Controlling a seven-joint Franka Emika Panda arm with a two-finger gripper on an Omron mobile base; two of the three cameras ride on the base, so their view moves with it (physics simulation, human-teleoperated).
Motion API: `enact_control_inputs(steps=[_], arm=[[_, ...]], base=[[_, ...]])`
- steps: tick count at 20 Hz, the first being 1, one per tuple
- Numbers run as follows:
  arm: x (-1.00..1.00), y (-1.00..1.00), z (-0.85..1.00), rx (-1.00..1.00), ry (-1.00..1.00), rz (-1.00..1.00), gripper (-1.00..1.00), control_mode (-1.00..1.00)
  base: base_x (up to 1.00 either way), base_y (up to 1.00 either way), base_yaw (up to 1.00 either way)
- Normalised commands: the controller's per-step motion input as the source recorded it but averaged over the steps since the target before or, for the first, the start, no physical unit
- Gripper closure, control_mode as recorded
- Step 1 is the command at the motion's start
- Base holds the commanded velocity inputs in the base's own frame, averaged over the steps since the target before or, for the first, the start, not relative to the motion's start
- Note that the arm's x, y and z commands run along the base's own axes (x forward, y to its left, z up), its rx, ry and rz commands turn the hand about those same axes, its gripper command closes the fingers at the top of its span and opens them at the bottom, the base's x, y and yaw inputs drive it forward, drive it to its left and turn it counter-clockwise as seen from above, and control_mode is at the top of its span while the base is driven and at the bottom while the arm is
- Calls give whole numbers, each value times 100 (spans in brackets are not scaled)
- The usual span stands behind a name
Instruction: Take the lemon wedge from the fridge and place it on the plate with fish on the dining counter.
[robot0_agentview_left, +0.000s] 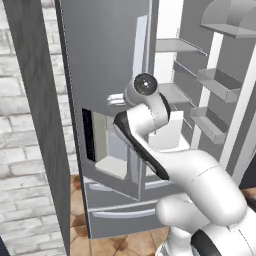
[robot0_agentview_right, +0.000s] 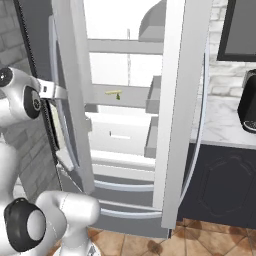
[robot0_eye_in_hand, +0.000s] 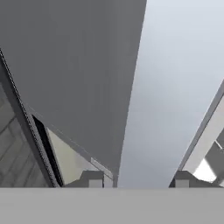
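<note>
The grey steel fridge (robot0_agentview_left: 100, 50) stands with both doors swung out and its white interior showing. The tiny yellow-green lemon wedge (robot0_agentview_right: 114, 92) lies on a middle shelf inside. My gripper (robot0_agentview_right: 54, 91) is at the outer edge of the left door (robot0_agentview_right: 70, 100), at mid height, well to the left of the wedge. In the hand view my gripper (robot0_eye_in_hand: 136, 179) has its two tips on either side of the door's pale handle (robot0_eye_in_hand: 166, 87), which fills the gap between them. The plate, the fish and the dining counter are out of view.
The right door (robot0_agentview_left: 215, 85) hangs open with several shelf bins. A dark coffee machine (robot0_agentview_right: 248, 102) sits on a marble counter (robot0_agentview_right: 220, 125) right of the fridge, over dark cabinets (robot0_agentview_right: 220, 190). A dark side panel (robot0_agentview_left: 40, 125) and a brick wall (robot0_agentview_left: 15, 125) close off the left.
</note>
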Motion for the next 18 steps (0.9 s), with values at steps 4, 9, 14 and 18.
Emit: enact_control_inputs(steps=[4, 9, 14, 18], arm=[[-100, 100, 32, -2, 9, -3, -100, -100], [-100, 39, 45, 13, 1, -18, -100, -100], [-100, -56, 66, 24, -7, -18, -100, -100], [-100, -100, 16, 33, -15, -7, -100, -100]], base=[[0, 0, 0], [0, 0, 0], [0, 0, 0], [0, 0, 0]])
